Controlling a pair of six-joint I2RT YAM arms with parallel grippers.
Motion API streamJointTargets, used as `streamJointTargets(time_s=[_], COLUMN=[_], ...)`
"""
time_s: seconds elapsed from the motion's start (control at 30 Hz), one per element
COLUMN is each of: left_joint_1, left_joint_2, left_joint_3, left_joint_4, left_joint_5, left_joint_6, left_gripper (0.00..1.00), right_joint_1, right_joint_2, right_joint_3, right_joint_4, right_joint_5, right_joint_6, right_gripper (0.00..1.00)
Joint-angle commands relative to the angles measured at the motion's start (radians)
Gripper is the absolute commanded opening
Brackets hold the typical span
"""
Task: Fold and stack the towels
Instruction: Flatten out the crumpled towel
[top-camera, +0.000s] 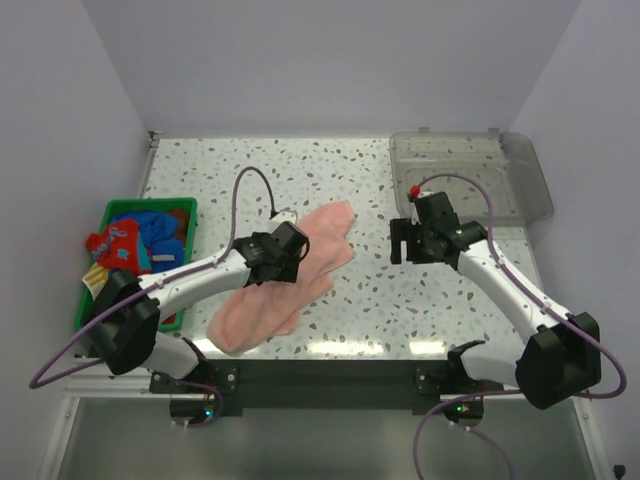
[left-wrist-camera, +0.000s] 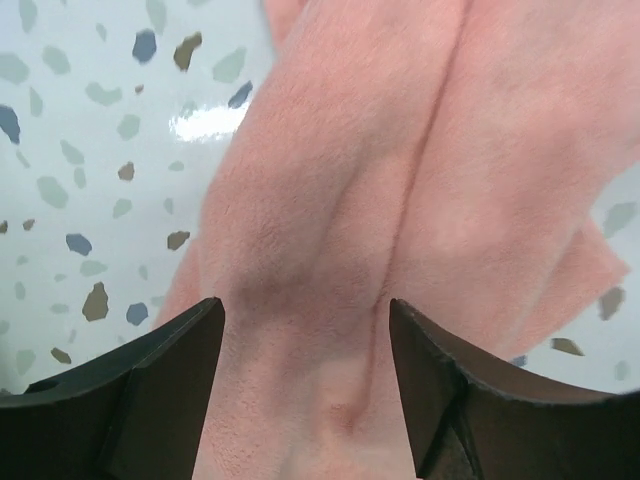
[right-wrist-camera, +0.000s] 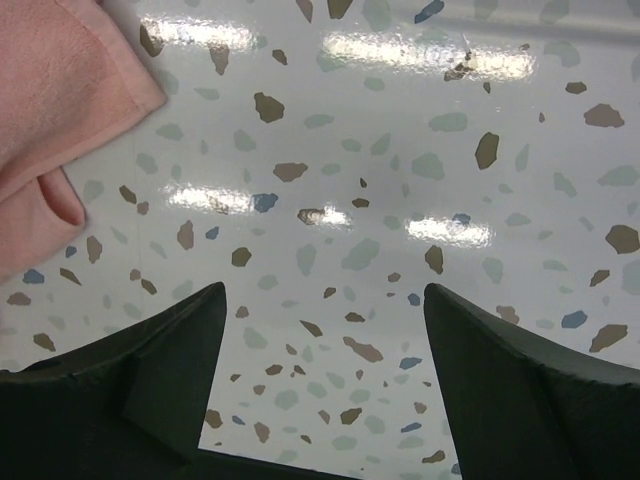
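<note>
Flattening is the step you are working on, by my judgement: the rumpled salmon pink cloth towel (top-camera: 325, 240) is lying left of centre on the speckled terrazzo table (top-camera: 400, 300), with a raised ridge running along it. Your left gripper (left-wrist-camera: 305, 320) is hovering right over that ridge, jaws spread and straddling the cloth without pinching it. Your right gripper (right-wrist-camera: 320, 300) is hanging over bare tabletop just beside the towel's right corner, jaws likewise spread and holding nothing.

Next, I think, you are needing a corner in each gripper to pull the cloth flat before any fold. The towel's near end is reaching close to the table's front edge, so be drawing it away from there. Room is opening toward the middle and far side. The green plastic basket (top-camera: 110, 215) of other towels (top-camera: 160, 230) is crowding the left, the clear plastic tray (top-camera: 530, 180) the far right.
</note>
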Motion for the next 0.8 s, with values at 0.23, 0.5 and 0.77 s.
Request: streamJointTargets(time_s=[0.23,0.5,0.77], left_joint_1=[-0.174,-0.199,-0.197], left_joint_2=[0.249,0.491,0.601], left_joint_3=[0.448,0.614,0.666], left_joint_4=[-0.013,0.061,0.119], left_joint_5=[-0.038,-0.012,-0.057], left_joint_6=[-0.027,0.000,0.009], left_gripper=[0.72,0.61,0.59], right_joint_1=[-0.047,-0.076,-0.076], right_joint_2=[0.027,0.020,0.009], right_joint_3=[0.017,-0.024,-0.069], right_joint_4=[-0.025,-0.011,0.029], right_joint_5=[0.160,0.155,0.115], right_joint_6=[0.056,0.096,0.108], right_gripper=[0.95,0.99,0.99])
